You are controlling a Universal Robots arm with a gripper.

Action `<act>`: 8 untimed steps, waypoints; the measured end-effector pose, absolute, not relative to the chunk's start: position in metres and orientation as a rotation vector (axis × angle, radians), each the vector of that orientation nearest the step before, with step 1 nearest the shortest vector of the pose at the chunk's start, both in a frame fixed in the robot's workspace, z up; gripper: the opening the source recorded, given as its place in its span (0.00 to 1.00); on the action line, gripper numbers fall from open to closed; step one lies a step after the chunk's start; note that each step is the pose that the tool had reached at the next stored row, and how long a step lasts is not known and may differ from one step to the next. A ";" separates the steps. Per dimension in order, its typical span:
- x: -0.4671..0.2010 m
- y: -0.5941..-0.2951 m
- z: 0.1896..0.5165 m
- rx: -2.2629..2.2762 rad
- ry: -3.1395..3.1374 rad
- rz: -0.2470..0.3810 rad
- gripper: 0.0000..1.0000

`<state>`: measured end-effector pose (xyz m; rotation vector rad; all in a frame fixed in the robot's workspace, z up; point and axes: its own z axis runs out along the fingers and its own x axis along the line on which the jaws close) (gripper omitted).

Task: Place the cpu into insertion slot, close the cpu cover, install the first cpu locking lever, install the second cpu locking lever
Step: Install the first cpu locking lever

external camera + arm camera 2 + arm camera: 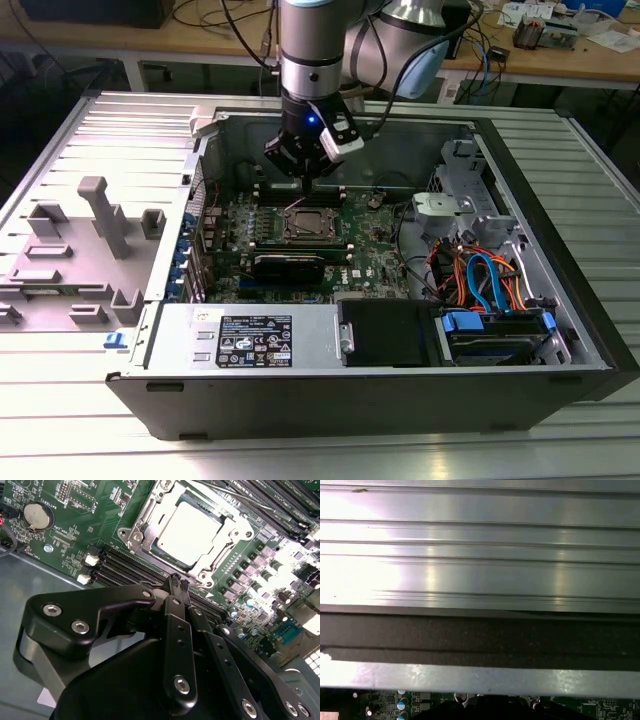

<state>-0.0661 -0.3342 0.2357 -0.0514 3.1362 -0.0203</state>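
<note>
The cpu [187, 530] lies flat in the insertion slot [131, 536], its shiny silver top facing up. The cpu cover [227, 527] rests down around it as a silver frame. A thin wire lever [235, 497] runs along the far side of the socket. In the exterior view the slot [308, 223] sits mid-motherboard, and my gripper [308, 175] hangs just above its far edge. In the second wrist view the gripper [178, 582] is shut, its black fingertips [173, 581] together with nothing held, short of the socket's near corner.
The open computer case [560, 300] surrounds the green motherboard [75, 520]. Black memory slots [135, 565] flank the socket. A power supply [250, 340] and a cable bundle [480, 275] fill the near side. Grey plastic fixtures [105, 215] stand at the exterior view's left.
</note>
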 end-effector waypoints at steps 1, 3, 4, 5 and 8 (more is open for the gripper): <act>-0.066 -0.334 0.236 -0.052 3.136 -0.020 0.11; -0.065 -0.334 0.235 -0.051 3.136 -0.020 0.11; -0.063 -0.334 0.235 -0.051 3.136 -0.021 0.11; -0.062 -0.334 0.235 -0.051 3.136 -0.021 0.11; -0.058 -0.333 0.233 -0.051 3.136 -0.021 0.11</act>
